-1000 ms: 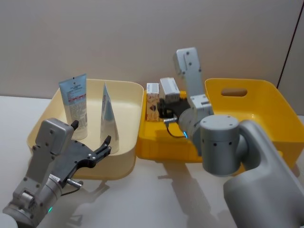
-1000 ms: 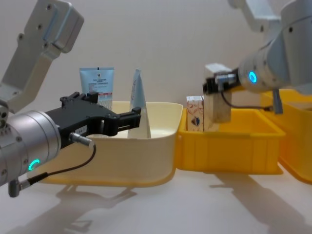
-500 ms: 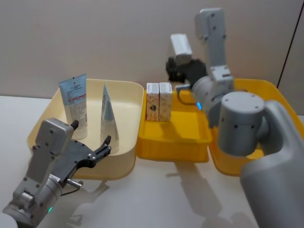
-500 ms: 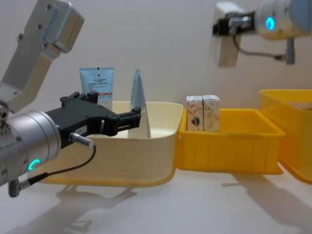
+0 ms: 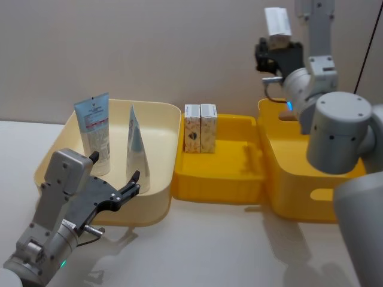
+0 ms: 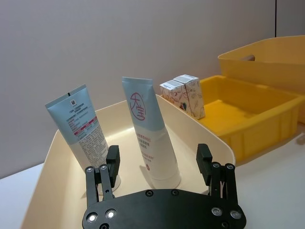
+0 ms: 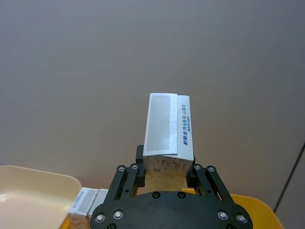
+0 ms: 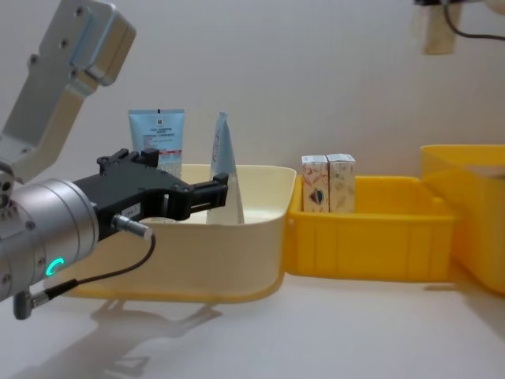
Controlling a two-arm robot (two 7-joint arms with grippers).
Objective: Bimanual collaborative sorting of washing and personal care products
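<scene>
The right gripper [image 5: 276,48] is clamping a glossy white rectangular carton [image 5: 277,21] high above the deep yellow plastic bin [image 5: 299,197]. The left gripper [image 5: 114,167] is hovering, jaws apart, near two soft squeeze tubes [image 5: 94,128] standing in the cream bin [image 5: 149,209].

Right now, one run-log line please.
right gripper: shut on carton, high above yellow bins | left gripper: open, facing tubes in cream bin

It looks like a robotics lab or test room: a bare beige wall [image 5: 149,48] and a plain white tabletop [image 5: 227,251]. Just past the left gripper's [image 5: 115,167] spread fingers [image 5: 133,179] sits a cream bin [image 5: 158,200] holding upright tubes [image 5: 94,131]. Beyond it are a shallow yellow bin [image 5: 215,186] with cartons [image 5: 200,127] and a deeper yellow bin [image 5: 299,203], all laid out like test props.
</scene>
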